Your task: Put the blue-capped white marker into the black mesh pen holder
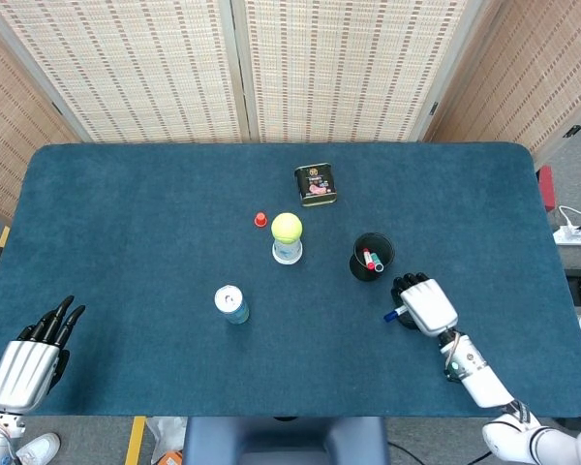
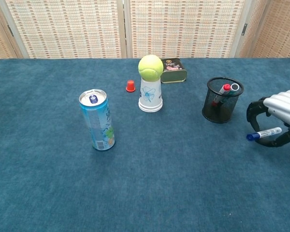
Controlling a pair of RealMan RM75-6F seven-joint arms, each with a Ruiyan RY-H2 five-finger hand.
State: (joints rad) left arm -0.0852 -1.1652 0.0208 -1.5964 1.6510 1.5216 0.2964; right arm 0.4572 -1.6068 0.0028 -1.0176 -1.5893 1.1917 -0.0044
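The right hand (image 2: pixel 279 120) holds the blue-capped white marker (image 2: pixel 264 133) roughly level, just right of the black mesh pen holder (image 2: pixel 223 100) (which already contains pens). The carry is under way; next, tip the marker upright over the holder's rim. The left hand (image 1: pixel 31 353) rests idle, fingers loosely extended.

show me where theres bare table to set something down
Bare cloth spans the far left, between the left robot hand and the soda can, plus the near strip in front of the can. It is crowded around the cup, pen holder and right robot hand.
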